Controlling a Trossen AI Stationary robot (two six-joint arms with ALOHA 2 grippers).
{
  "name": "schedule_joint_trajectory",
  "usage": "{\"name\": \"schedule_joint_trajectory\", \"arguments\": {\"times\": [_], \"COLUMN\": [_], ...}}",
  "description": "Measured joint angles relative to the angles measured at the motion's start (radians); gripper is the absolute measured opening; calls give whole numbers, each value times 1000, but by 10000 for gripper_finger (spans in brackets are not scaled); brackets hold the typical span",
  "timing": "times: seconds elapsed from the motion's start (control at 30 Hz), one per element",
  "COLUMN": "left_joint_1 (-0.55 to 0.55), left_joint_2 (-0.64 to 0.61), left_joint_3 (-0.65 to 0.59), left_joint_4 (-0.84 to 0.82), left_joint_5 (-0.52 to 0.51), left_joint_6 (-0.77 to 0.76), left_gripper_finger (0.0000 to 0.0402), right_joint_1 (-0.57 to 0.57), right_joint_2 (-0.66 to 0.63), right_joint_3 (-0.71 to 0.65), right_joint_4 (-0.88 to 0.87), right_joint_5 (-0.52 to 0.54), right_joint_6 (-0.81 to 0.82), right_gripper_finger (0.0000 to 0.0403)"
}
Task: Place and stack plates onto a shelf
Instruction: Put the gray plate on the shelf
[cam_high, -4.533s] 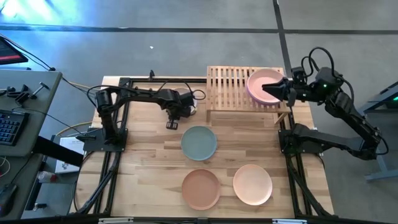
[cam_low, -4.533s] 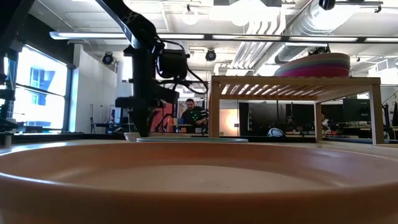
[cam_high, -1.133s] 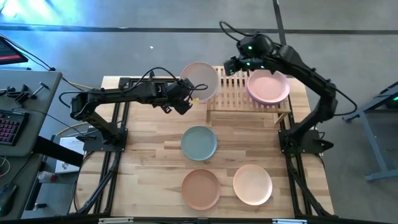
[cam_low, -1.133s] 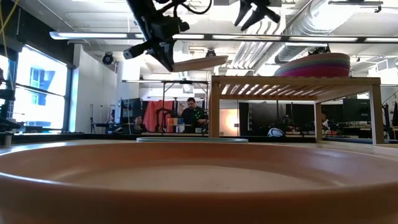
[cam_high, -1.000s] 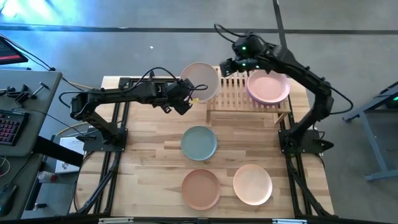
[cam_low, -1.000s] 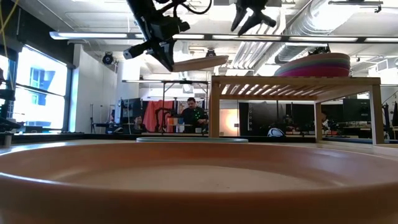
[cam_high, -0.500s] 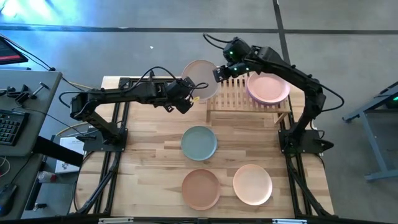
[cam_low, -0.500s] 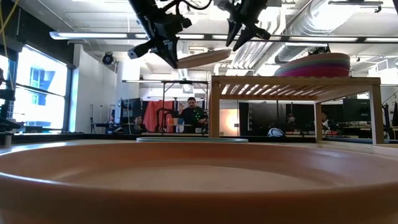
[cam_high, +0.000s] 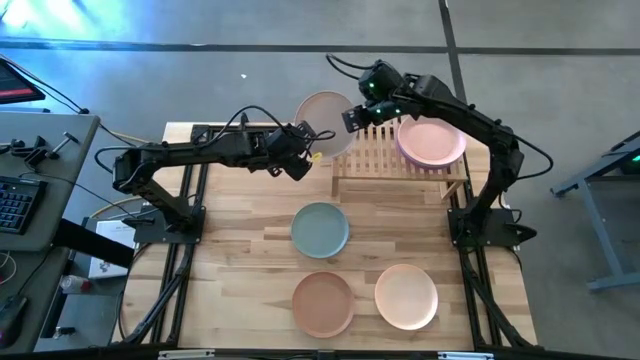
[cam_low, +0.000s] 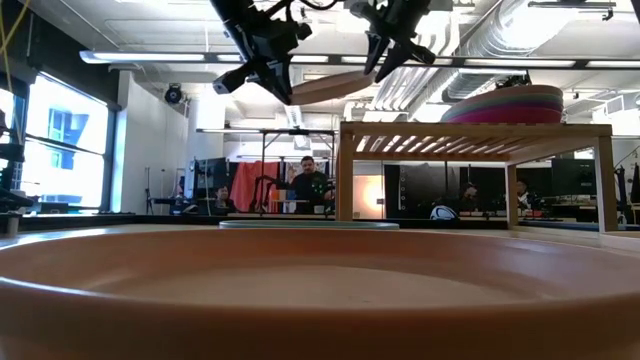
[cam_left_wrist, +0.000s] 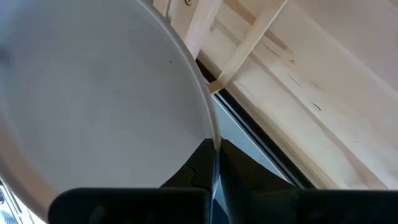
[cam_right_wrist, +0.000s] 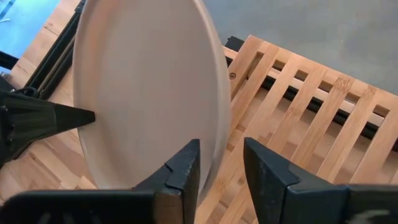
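My left gripper (cam_high: 300, 160) is shut on a cream plate (cam_high: 325, 112), held in the air over the shelf's left end (cam_high: 345, 150). My right gripper (cam_right_wrist: 221, 143) is open at the plate's opposite rim (cam_right_wrist: 214, 134), one finger on each side. In the low view the plate (cam_low: 330, 88) is tilted between the left gripper (cam_low: 268, 62) and the right gripper (cam_low: 390, 45). A stack of plates, pale pink on top (cam_high: 432, 140), rests on the shelf's right half. Grey-teal (cam_high: 320, 229), terracotta (cam_high: 322, 303) and peach (cam_high: 406, 296) plates lie flat on the table. My left gripper pinches the cream plate's rim (cam_left_wrist: 213, 140) on its near-left side, with one finger on each face. It comes at the rim slanting from the table's left. The plate is lifted clear and tilted, its shelf-side edge higher. My right gripper: whether a finger touches the rim, I cannot tell.
The slatted shelf top (cam_right_wrist: 292, 106) is bare on its left half, under and beside the held plate. The terracotta plate (cam_low: 320, 290) fills the low view's foreground. People sit in the room beyond the table. Black frame rails run along the table's left and right sides.
My right gripper has moved toward the table's left and come down to the cream plate's rim, staying open. My left gripper has carried the plate a little toward the far edge and tipped it, so its shelf-side edge stands higher than before.
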Motion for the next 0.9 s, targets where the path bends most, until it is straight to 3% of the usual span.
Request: {"name": "schedule_joint_trajectory", "arguments": {"times": [0.27,0.6,0.9], "left_joint_1": [1,0,1], "left_joint_2": [0,0,0], "left_joint_3": [0,0,0], "left_joint_4": [3,6,5], "left_joint_5": [3,76,79], "left_joint_6": [-6,-141,-255], "left_gripper_finger": [5,8,52], "right_joint_1": [0,0,0], "right_joint_2": [0,0,0], "right_joint_3": [0,0,0], "right_joint_4": [0,-2,-7], "right_joint_5": [7,1,2], "right_joint_6": [-11,11,16], "right_gripper_finger": [7,4,1]}}
